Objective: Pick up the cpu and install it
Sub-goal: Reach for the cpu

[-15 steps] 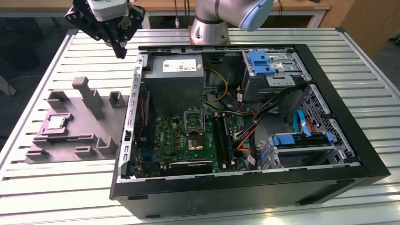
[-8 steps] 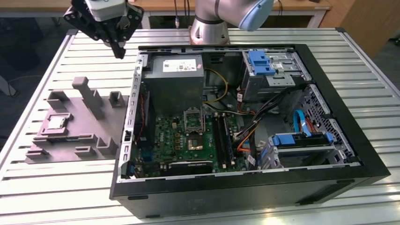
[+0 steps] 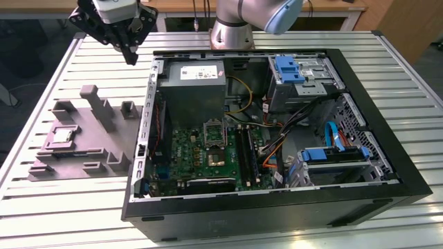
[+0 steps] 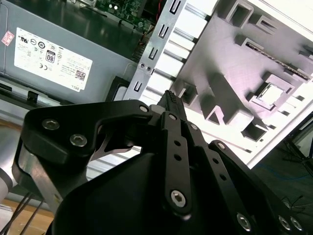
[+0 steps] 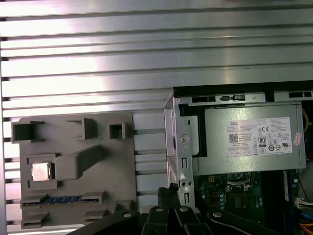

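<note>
The cpu point(image 3: 62, 136) sat in its square recess on the grey holder point(image 3: 69, 158), just beside the open computer case point(image 3: 277, 207); the gripper point(image 3: 130, 59) hung well apart over the case's corner, fingers pressed together and empty (brought down that way, they would likely strike the chip's top or knock it askew).

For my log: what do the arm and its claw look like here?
The arm is silver-grey tubing with a pale blue joint cap. The claw is black, built of linked bars studded with silver bolts, under a white-grey wrist housing.
</note>
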